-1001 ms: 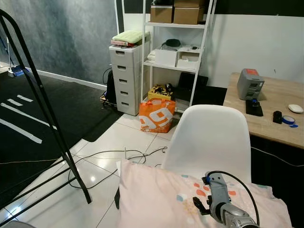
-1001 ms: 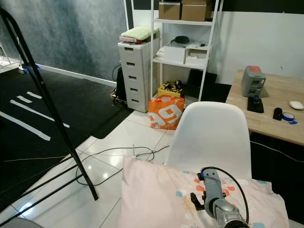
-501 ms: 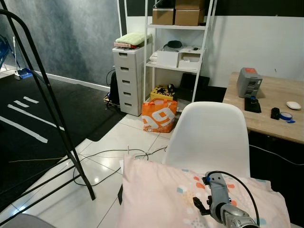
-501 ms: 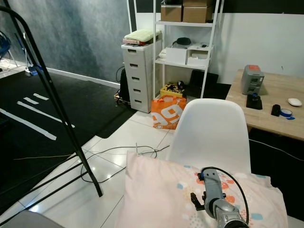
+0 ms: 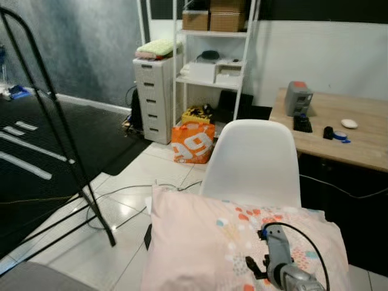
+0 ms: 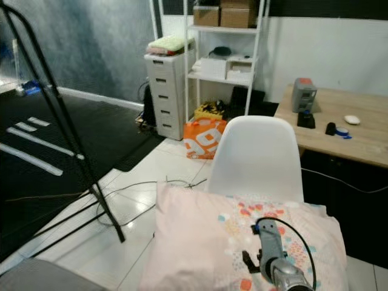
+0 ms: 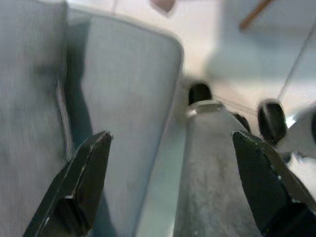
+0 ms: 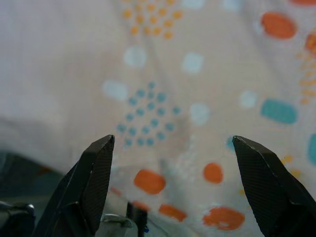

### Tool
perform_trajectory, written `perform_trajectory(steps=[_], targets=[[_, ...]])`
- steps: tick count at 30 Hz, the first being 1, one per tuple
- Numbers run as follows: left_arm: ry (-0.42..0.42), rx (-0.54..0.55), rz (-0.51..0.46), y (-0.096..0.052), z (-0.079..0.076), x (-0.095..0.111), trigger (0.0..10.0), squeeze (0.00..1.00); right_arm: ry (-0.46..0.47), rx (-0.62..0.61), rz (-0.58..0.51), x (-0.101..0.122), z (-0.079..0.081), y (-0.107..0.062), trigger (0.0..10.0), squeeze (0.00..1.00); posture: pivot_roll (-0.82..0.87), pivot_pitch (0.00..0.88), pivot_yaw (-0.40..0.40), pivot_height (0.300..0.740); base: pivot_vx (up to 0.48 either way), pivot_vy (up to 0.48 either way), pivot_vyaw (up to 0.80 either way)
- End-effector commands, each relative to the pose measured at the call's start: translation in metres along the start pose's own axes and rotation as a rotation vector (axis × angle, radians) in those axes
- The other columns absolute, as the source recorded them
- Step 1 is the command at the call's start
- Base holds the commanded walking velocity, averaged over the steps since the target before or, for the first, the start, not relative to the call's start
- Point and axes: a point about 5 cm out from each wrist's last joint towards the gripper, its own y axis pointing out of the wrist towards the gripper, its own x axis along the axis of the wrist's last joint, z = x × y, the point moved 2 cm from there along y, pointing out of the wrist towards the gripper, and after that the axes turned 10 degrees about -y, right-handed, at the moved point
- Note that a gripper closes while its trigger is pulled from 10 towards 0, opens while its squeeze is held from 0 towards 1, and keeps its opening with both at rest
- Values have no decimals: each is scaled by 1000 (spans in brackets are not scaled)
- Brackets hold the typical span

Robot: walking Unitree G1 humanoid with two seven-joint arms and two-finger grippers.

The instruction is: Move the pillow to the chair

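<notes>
I see the pillow (image 5: 200, 242) near me, a pale pink one with orange and teal spots, filling the near middle of the head views. It sits in front of the white chair (image 5: 253, 160), whose back rises just beyond its far edge; I cannot tell whether the pillow rests on the seat.

My right arm lies over the pillow's right part, with a black cable looping from its wrist. The right gripper (image 8: 173, 163) has its two black fingers (image 8: 94, 182) spread wide apart, nothing between them, with the spotted fabric of the pillow close ahead.

My left gripper (image 7: 173, 182) is also spread open and holds nothing. Past its fingers I make out grey-blue upholstered surfaces and pale floor, blurred.

To the far right stands a wooden worktop (image 5: 357, 136) carrying a grey box (image 5: 296, 97), a white mouse (image 5: 349, 123) and a roll of blue tape (image 5: 340, 136). At the far wall is a white shelf (image 5: 212, 66) with cardboard boxes on top, a white drawer unit (image 5: 150, 97) to its left with folded towels on it, and an orange bag (image 5: 193, 143) on the floor before them. A black stand (image 5: 54, 127) leans across the left, and cables (image 5: 121, 203) trail over the white tiles.
</notes>
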Motion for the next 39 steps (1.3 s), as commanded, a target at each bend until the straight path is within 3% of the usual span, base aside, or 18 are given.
perform_trajectory(steps=[1,10,39], targets=[[10,-14,63,-4,-6,-16,10000,0,12,-5,0,-1,-2,-1,10000,0,-146,9,-27,740,-401,0,0],[10,-16,64,-4,-6,-17,10000,0,-11,42,-24,2,3,0,10000,0,-145,0,-30,740,-384,0,533],[30,-40,40,-5,-8,-16,10000,0,-8,87,-28,-2,9,0,10000,0,-149,0,-23,740,0,0,800]])
